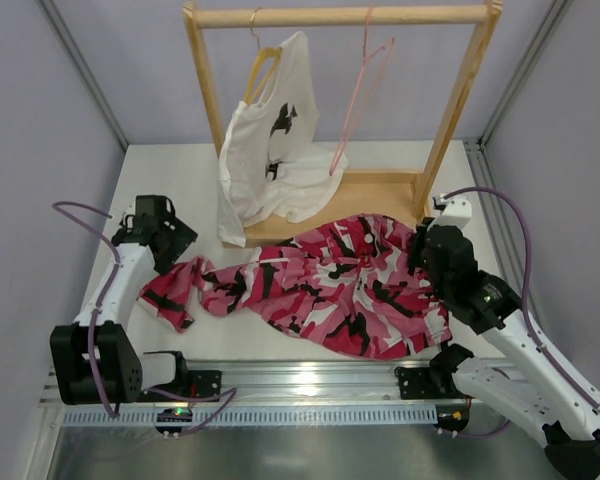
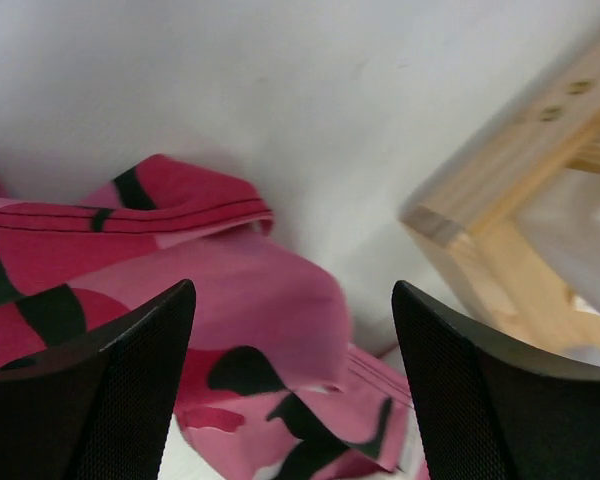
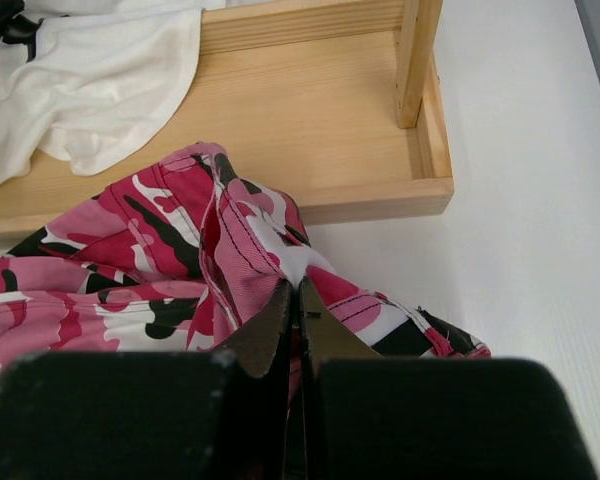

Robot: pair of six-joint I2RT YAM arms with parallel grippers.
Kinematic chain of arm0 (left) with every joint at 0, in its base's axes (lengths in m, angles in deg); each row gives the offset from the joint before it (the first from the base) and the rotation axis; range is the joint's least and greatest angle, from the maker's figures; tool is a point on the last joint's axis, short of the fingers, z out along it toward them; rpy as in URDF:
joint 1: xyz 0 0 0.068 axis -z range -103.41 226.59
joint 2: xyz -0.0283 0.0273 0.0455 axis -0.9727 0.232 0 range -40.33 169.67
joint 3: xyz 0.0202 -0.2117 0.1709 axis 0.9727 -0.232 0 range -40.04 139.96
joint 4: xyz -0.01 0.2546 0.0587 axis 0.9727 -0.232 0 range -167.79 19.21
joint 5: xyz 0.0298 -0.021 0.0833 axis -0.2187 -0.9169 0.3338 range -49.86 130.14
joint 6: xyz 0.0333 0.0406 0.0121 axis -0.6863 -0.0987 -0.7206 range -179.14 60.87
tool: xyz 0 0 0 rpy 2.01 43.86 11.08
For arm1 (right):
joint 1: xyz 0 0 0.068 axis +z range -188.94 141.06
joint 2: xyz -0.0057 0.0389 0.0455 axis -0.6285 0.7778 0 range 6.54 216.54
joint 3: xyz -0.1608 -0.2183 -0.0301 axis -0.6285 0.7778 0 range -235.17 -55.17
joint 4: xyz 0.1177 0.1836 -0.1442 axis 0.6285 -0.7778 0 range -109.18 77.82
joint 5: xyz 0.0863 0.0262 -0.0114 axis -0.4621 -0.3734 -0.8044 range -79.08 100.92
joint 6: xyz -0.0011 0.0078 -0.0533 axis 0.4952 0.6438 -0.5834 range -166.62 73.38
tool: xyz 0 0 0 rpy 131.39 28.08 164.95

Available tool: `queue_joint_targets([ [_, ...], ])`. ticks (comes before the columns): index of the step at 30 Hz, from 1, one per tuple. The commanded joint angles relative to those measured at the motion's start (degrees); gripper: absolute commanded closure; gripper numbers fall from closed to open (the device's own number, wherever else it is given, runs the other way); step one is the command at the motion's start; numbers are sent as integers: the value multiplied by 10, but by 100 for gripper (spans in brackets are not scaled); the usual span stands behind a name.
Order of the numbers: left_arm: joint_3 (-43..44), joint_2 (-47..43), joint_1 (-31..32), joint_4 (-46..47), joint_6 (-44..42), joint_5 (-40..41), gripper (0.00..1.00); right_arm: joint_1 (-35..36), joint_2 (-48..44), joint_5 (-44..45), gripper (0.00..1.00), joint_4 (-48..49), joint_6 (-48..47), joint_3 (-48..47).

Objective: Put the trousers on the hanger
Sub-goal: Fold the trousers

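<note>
Okay, left claw (image 2: pixel 292 300) fingers apart, trousers (image 1: pixel 320 285) leg end just below it on the bench (image 1: pixel 170 175); right claw (image 3: pixel 298 295) clamped on a fold at the waist end; pink wire hanger (image 1: pixel 357 108) hangs on wooden rack (image 1: pixel 450 120), well beyond right claw

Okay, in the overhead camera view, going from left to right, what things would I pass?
left tool → white T-shirt → pink hanger → right tool. The trousers stretch across most of that span, so they get no single place.
</note>
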Motion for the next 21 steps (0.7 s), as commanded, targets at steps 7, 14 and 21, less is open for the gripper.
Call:
queue_joint_targets([
  [7, -64, 71, -30, 96, -90, -210, 30, -2, -8, -43, 96, 47, 3, 4],
  [14, -129, 80, -11, 119, -109, -261, 85, -3, 4, -47, 96, 56, 1, 9],
  [21, -103, -64, 125, 25, -108, -223, 100, -2, 15, -25, 96, 52, -3, 1],
])
